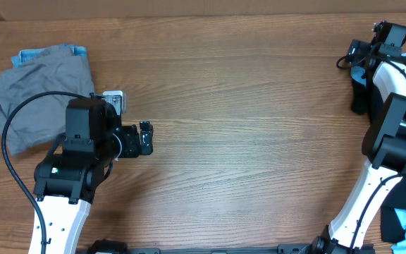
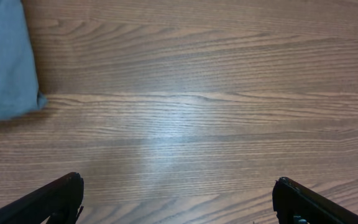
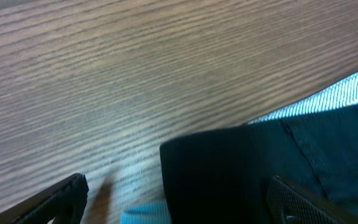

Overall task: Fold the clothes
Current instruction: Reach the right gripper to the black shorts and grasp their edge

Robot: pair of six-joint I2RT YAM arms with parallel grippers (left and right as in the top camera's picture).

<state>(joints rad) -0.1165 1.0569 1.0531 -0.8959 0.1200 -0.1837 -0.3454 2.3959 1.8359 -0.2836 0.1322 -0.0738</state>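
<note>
Pickup stage, I judge: the right gripper (image 3: 179, 208), jaws spread, hangs just above the black shorts (image 3: 241, 168) and needs to pinch an edge; the left gripper (image 2: 179, 205), likewise spread, sits well away from them.

Even bright light; soft glare patch on table (image 2: 166, 140); right wrist view blurred, streaky; shadows faint.

From above, one camera looks straight down on the brown wooden desk (image 1: 245, 106); both wrist cameras hover close, sharing its surface.
</note>
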